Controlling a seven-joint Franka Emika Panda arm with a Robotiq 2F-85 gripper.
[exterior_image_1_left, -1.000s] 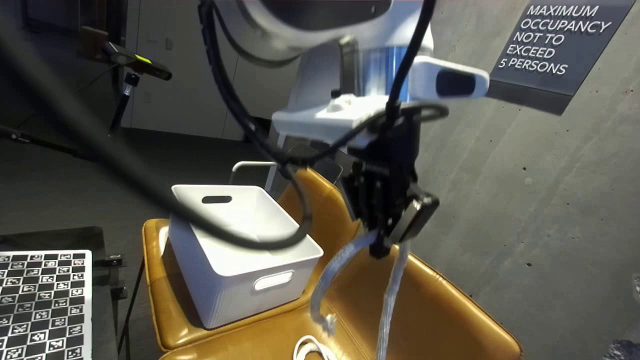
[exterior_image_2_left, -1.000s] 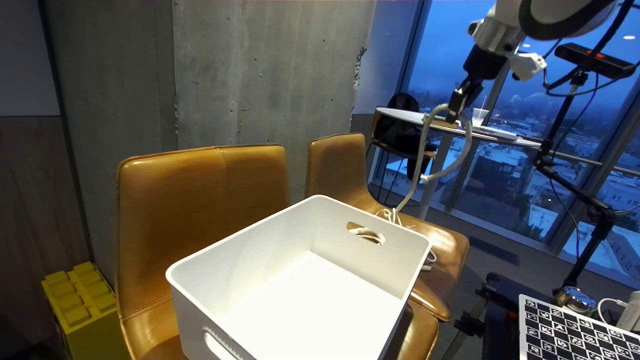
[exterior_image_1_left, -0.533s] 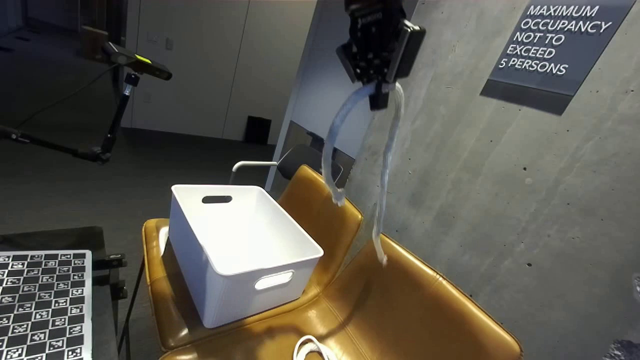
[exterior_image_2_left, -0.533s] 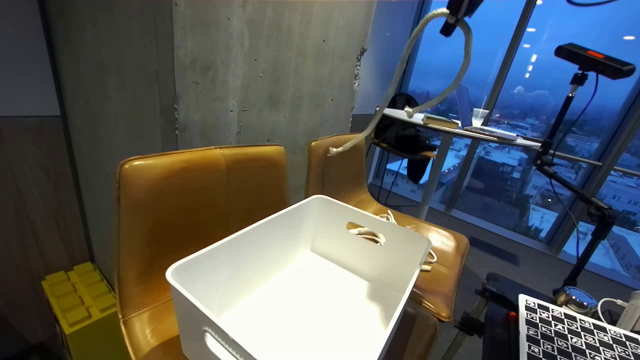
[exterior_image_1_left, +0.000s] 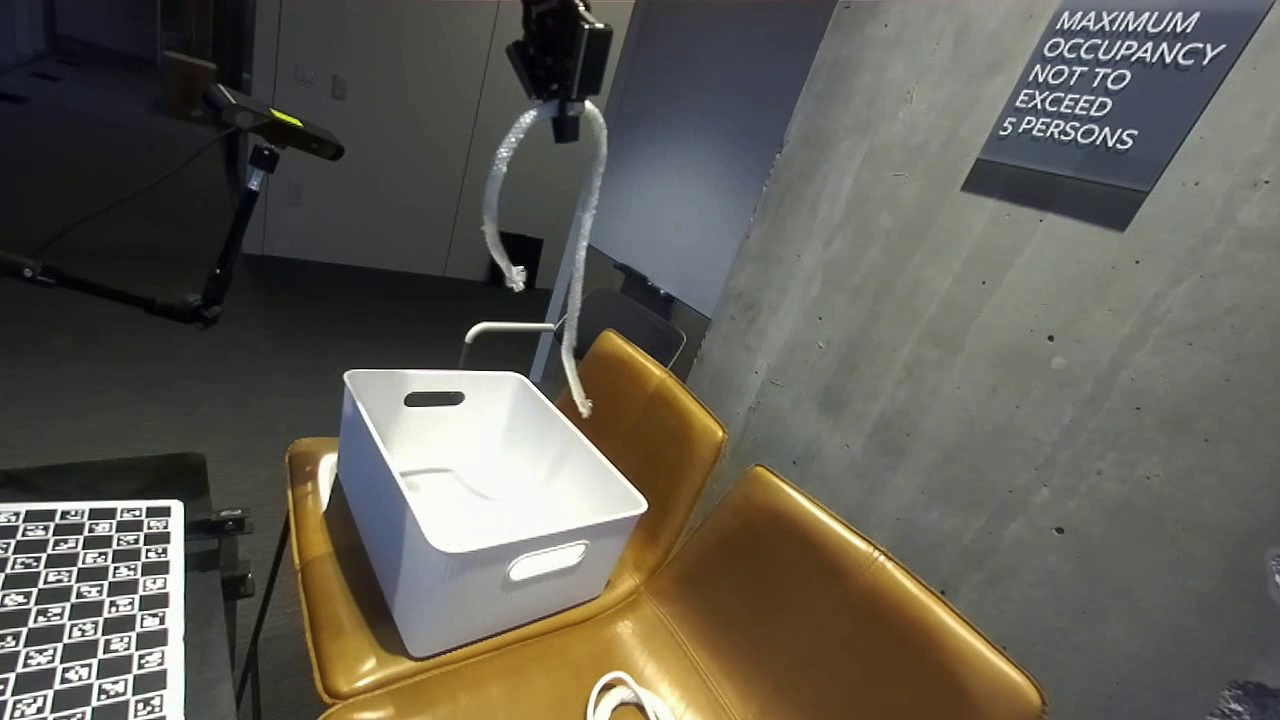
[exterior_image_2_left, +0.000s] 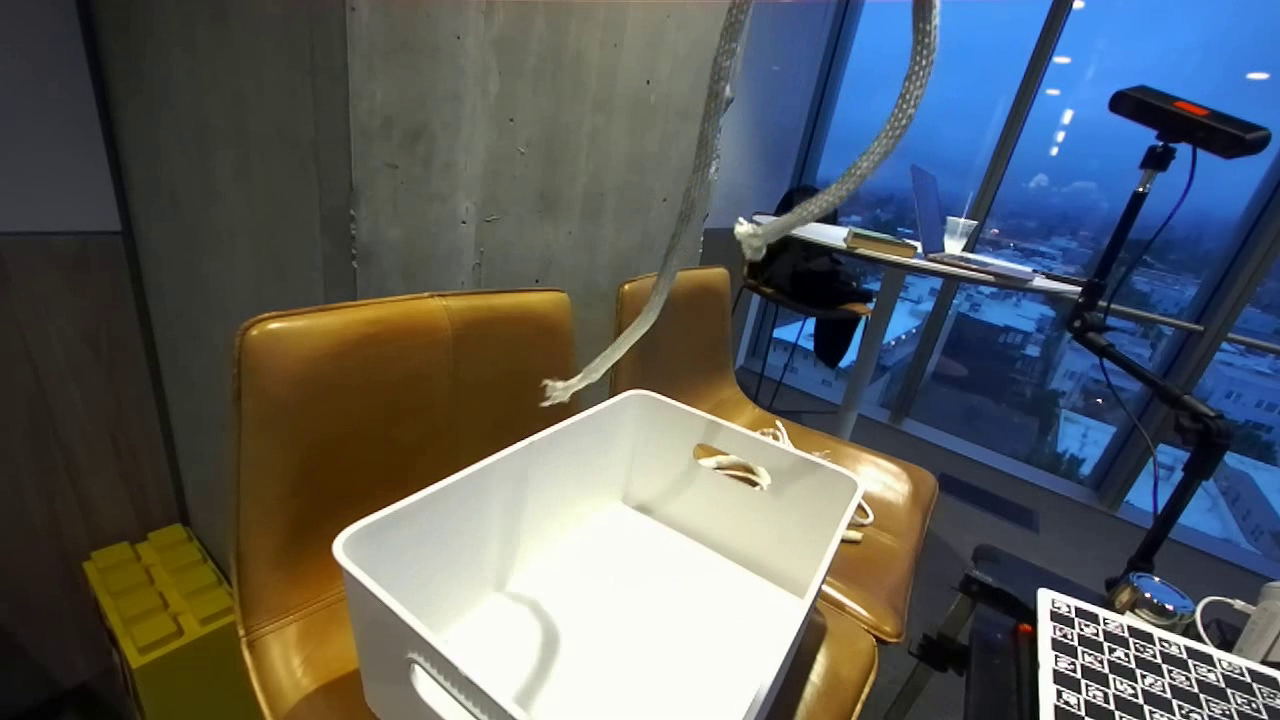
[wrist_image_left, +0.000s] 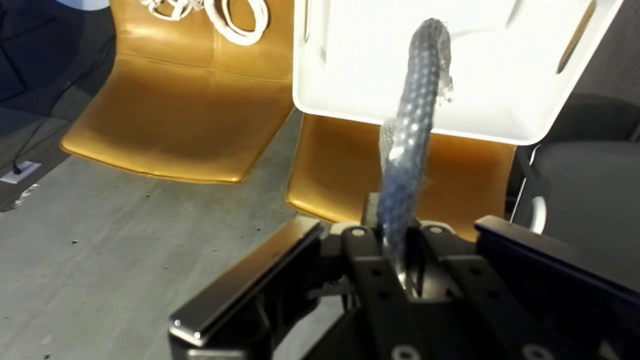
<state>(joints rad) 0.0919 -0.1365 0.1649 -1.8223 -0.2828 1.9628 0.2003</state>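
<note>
Box (exterior_image_1_left: 480, 590) taken as reference. It sits upright on the seat of a tan chair (exterior_image_2_left: 410, 420), mouth up; the seat presumably gives it a steady base, and the chair's back stands just beside one long wall.

Rope (wrist_image_left: 417, 95) hangs above the box, pinched partway along, so two limbs drop from the grip: one short and curling, one long. The hold seems nearer one end, which would explain the difference. The short limb carries a bend in the air, suggesting a fairly stiff braid; both frayed ends dangle free. In both exterior views the long limb's tip shows apart from the box, close above its rim on the chair-back side. A curved shadow (exterior_image_2_left: 545, 640) on the box floor is probably the rope's, lit from overhead.

Pincer (exterior_image_1_left: 567, 120): well above the box, pointing down. Its fingers are drawn together, parted only by the rope squeezed between them; no other contact visible. Wrist view agrees.

Around it: a second chair (wrist_image_left: 190, 115) stands off one handle end of the box, with white cord (wrist_image_left: 243, 38) coiled on its seat. A checkered board (exterior_image_1_left: 90, 610) lies across the box from the concrete wall (exterior_image_1_left: 950, 400).
</note>
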